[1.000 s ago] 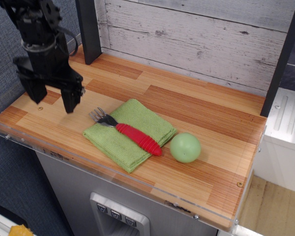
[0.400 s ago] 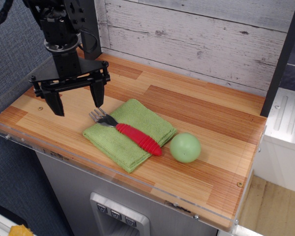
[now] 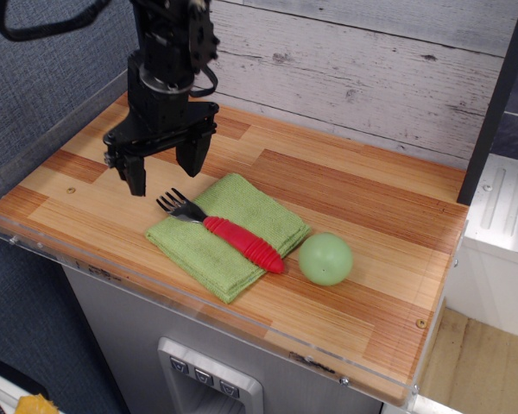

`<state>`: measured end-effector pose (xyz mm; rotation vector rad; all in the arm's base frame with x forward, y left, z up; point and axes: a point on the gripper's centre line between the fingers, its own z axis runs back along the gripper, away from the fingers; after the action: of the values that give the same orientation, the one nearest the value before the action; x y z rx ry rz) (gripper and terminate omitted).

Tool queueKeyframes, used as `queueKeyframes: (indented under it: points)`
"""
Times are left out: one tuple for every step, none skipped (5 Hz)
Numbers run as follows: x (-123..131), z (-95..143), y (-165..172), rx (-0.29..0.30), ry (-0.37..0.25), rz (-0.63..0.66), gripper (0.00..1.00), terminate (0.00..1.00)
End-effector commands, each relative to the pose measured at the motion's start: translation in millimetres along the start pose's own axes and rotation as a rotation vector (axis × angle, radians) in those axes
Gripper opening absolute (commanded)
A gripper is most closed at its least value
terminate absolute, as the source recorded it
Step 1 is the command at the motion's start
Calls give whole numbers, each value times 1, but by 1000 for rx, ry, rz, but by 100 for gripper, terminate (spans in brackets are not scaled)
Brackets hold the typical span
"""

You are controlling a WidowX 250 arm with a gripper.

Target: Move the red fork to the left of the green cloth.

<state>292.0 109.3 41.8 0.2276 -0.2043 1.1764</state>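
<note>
The red fork (image 3: 240, 242) lies diagonally across the green cloth (image 3: 227, 235), its ribbed red handle toward the lower right and its dark tines (image 3: 170, 204) hanging over the cloth's left corner. The cloth lies flat near the front of the wooden table. My black gripper (image 3: 165, 170) hangs open above the table, just behind and left of the fork's tines, with its two fingers spread wide. It holds nothing and is apart from the fork.
A pale green ball (image 3: 325, 258) sits just right of the cloth, near the fork's handle end. A dark post (image 3: 155, 52) stands at the back left and a white plank wall runs behind. A clear plastic rim (image 3: 86, 259) edges the table's front and left.
The gripper has moved right and toward the back, from the table's left side to just behind the fork's tines, and has turned. Its fingers stay open. Fork, cloth and ball have not moved.
</note>
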Motion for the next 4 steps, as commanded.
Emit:
queueKeyframes:
  points:
    - [18,5,-2,-102,22,165,100,0]
    - [20,0,-2,-127,41,154,100,0]
    - [19,-6,-4,-113,84,128,100,0]
    - [14,-10,-5,-113,105,115,100,0]
